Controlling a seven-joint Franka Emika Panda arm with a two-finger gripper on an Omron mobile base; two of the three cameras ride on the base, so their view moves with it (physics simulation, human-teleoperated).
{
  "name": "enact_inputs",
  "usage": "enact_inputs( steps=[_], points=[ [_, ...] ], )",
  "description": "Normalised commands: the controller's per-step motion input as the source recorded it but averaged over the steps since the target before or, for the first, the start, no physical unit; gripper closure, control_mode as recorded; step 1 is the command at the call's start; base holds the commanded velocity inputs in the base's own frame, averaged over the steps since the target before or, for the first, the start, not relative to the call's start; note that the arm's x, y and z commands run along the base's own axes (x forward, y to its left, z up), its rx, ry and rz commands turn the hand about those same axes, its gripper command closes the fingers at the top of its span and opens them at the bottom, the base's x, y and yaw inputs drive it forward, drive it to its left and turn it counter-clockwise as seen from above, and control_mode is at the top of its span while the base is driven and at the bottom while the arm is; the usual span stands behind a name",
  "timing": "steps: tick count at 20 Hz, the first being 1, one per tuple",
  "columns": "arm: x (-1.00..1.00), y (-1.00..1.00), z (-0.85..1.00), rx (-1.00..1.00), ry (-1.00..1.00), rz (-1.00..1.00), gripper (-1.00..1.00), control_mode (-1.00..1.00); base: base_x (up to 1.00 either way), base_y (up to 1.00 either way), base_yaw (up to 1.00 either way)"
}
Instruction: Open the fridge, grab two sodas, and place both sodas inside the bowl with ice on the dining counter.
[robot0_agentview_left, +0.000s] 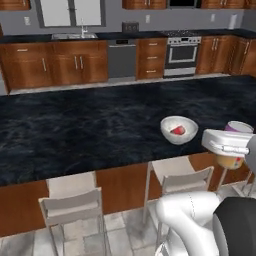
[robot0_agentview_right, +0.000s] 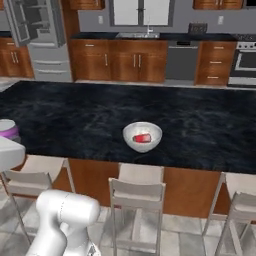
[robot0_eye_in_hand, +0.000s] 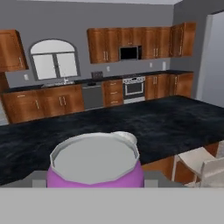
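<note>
While the arm hangs at about four o'clock in the left base view, its gripper is clamped around a purple soda can, silver top upward and orange-yellow bottom showing under the white hand, just off the near edge of the dining worktop. At about three o'clock from centre a white bowl stands on the black veined marble close to that near edge, with a red soda can lying inside it. White stools line the wooden base below.

From the right base view, the bowl sits almost dead centre on the worktop, the red can on its side within. At nine o'clock, by the picture's edge, the purple can pokes up above the white hand. At eleven o'clock the grey steel fridge stands with one upper door swung open, shelves showing.

Along the hand view, the purple can fills six o'clock, its silver lid facing the camera, and the bowl's white rim peeks out just behind it on the dark worktop. Far cabinets, a stove and an arched window run along the back wall.
</note>
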Motion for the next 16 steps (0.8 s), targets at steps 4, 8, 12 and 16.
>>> enact_inputs(
  steps=[4, 8, 12, 16],
  points=[
    [0.00, 0.00, 0.00, 0.00, 0.00, 0.00, 1.00, 1.00, 0.59, -0.63, 0.39],
    [0.00, 0.00, 0.00, 0.00, 0.00, 0.00, 1.00, 1.00, 0.66, -0.67, 0.34],
    [0.00, 0.00, 0.00, 0.00, 0.00, 0.00, 1.00, 1.00, 0.61, -0.68, 0.31],
    [0.61, -0.53, 0.00, 0.11, 0.00, 0.20, 1.00, -1.00, 0.16, -0.17, 0.07]
  ],
)
